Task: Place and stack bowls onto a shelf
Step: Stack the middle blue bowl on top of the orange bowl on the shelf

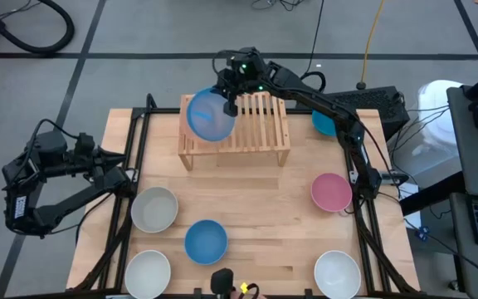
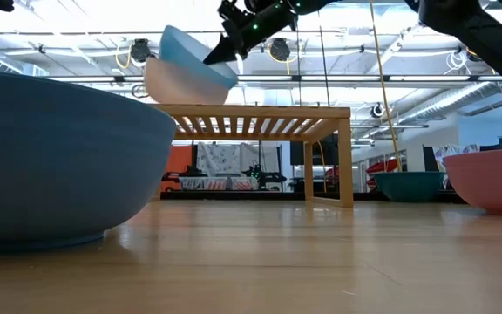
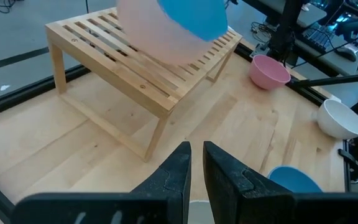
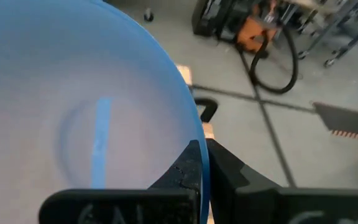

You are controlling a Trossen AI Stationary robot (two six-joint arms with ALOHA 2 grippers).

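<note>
A light blue bowl (image 1: 208, 116) hangs tilted over the left half of the light-wood slatted shelf (image 1: 260, 124) at the table's far middle. Below it a pale pink bowl (image 2: 174, 85) stands on the shelf top by its base; it also shows in the left wrist view (image 3: 160, 37). My right gripper (image 1: 229, 103) is shut on the blue bowl. My left gripper (image 1: 124, 178) waits at the table's left edge, slightly open and empty (image 3: 196, 163). My right gripper holds the blue bowl by its rim (image 4: 201, 149), on the side toward the table's right. One finger is inside the bowl and one outside. The fingers come from above and from the right. The bowl is tilted, its low side (image 2: 200, 70) down inside the pale pink bowl.
On the table lie a grey-beige bowl (image 1: 154, 208), a blue bowl (image 1: 206, 241), two white bowls (image 1: 148, 272) (image 1: 337, 274), a pink bowl (image 1: 332, 191) and a teal bowl (image 1: 324, 123) right of the shelf. The shelf's right half is bare slats.
</note>
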